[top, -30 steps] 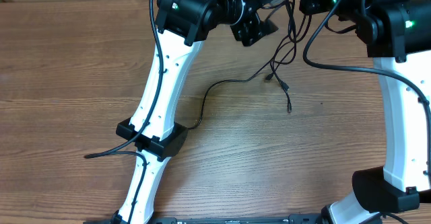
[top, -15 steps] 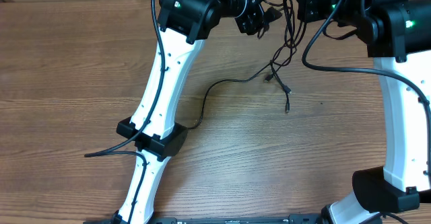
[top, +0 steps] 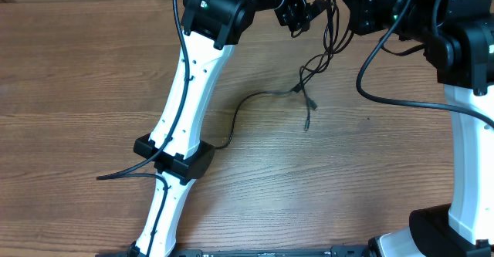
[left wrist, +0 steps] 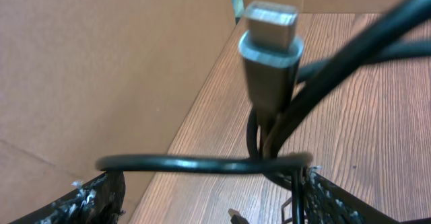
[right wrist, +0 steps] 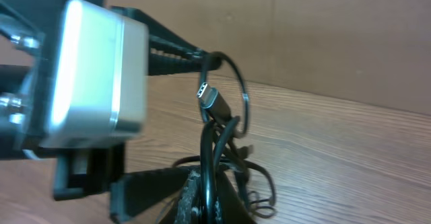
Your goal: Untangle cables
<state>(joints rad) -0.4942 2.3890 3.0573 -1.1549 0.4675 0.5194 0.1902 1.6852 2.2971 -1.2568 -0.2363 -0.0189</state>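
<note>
Several thin black cables hang in a snarl between the two grippers at the far side of the table. Their loose ends trail down toward the wood. One strand runs off toward the left arm, and another ends in a small plug dangling above the table.

The right gripper is clenched on the bunch just above the snarl, so it carries the weight. The left gripper is spread wide and grasps nothing. A loop of cord lies across the gap between its fingers, and a silver USB-C plug stands up just above that loop.

Judging by how they droop and curl, these cords are light and limp, with only enough spring to keep a loop. They should follow a pull rather than resist it. The jacket looks smooth, so a loose pinch would likely slide along it.

The plug is the one rigid part, and its metal shell offers a firm hold. The best place for the left gripper to take hold seems to be the plug body or the cord right behind it. From there the end could be drawn back through the loop. Pulling mid-strand would probably tighten the knot, and a hard tug where plug meets cord risks straining that joint.
</note>
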